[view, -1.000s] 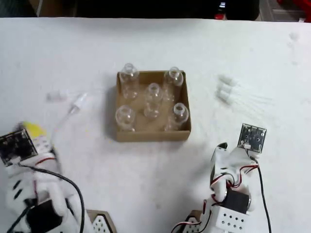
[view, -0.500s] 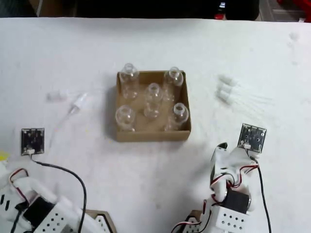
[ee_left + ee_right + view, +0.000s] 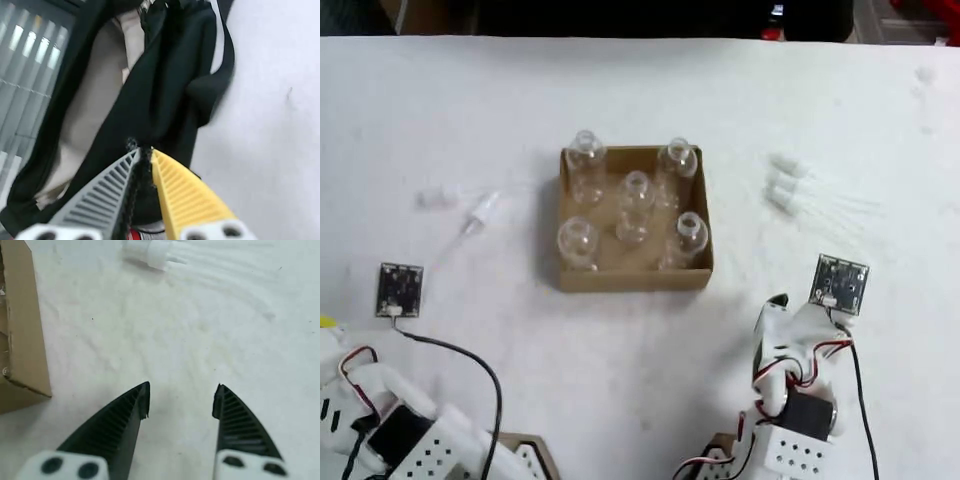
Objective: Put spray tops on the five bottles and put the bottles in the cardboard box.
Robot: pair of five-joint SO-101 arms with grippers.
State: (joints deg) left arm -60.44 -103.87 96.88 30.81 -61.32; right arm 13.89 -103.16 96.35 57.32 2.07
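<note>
Right wrist view: the right gripper (image 3: 181, 390) is open, its two black fingers (image 3: 125, 415) spread apart over bare table (image 3: 200, 330); ahead of it, well apart, lie spray tops (image 3: 150, 251); a corner of the box (image 3: 25, 340) stands near, off to one side of the fingers.

In the left wrist view the left gripper (image 3: 145, 152) is closed, one grey and one yellow finger (image 3: 185, 190) meeting at the tips; it points past the table's edge at black cloth (image 3: 170, 75).

In the high view the right arm (image 3: 790, 370) sits at the near edge on the right; the left arm (image 3: 380, 420) sits at the near left corner, well apart from the box.

The box is open-topped and sits mid-table, between the two arms and farther up the table from both; five bottles stand upright inside it: one in each corner (image 3: 584, 165) (image 3: 677, 170) (image 3: 577, 243) (image 3: 688, 238) and one in the middle (image 3: 634, 205); all five are clear, with bare open necks.

Three spray tops lie side by side to the right of the box, straight up the table from the right arm, with thin tubes trailing right; a fourth spray top (image 3: 480, 213) lies alone to the left of the box, up the table from the left arm; just beside it lies a small clear piece (image 3: 435, 198), too faint to tell what it is; all of these rest on the table, apart from the box and from both grippers.
</note>
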